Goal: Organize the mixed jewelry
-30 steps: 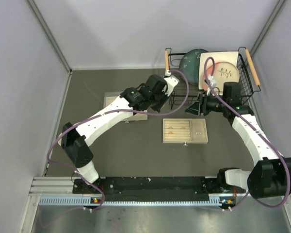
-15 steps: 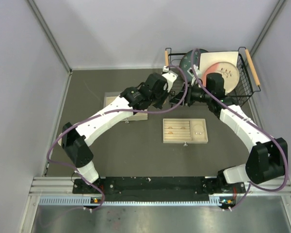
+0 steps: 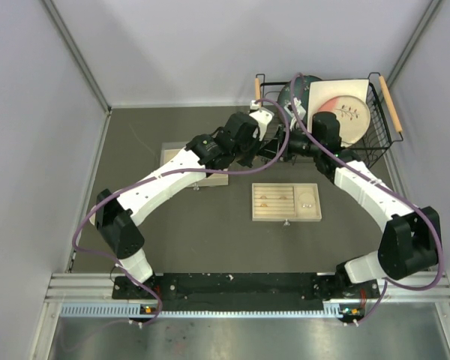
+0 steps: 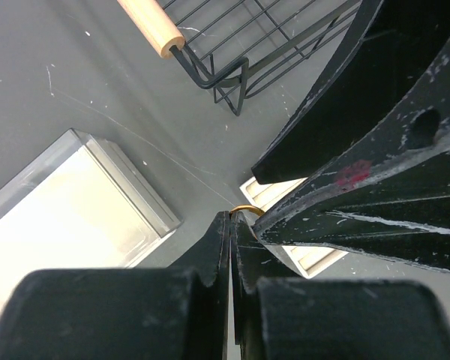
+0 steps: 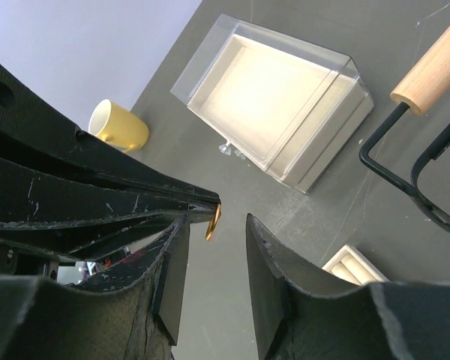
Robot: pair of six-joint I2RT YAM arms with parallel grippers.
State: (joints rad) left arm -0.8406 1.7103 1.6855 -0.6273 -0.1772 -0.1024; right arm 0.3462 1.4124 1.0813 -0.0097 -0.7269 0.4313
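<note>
My left gripper [image 4: 233, 219] is shut on a small gold ring [image 4: 247, 209], pinched at its fingertips above the mat. In the right wrist view the ring [image 5: 213, 223] hangs edge-on from the left fingertips [image 5: 202, 199]. My right gripper [image 5: 215, 223] is open, its two fingers on either side of the ring and not touching it. In the top view the left gripper [image 3: 250, 154] and the right gripper [image 3: 288, 148] meet tip to tip behind the beige slotted tray [image 3: 285, 216]. Tiny gold rings [image 3: 263, 199] and a silver piece [image 3: 307, 202] lie in the tray.
A clear box with a cream insert [image 3: 172, 155] lies left of the tray, partly under the left arm; it also shows in both wrist views [image 4: 75, 202] [image 5: 277, 105]. A black wire dish rack [image 3: 375, 139] with plates stands at the back right. A yellow cup [image 5: 120, 126] shows far off.
The right arm has swung left from beside the rack to the left gripper, its open fingers now around the ring. The left arm has barely moved.
</note>
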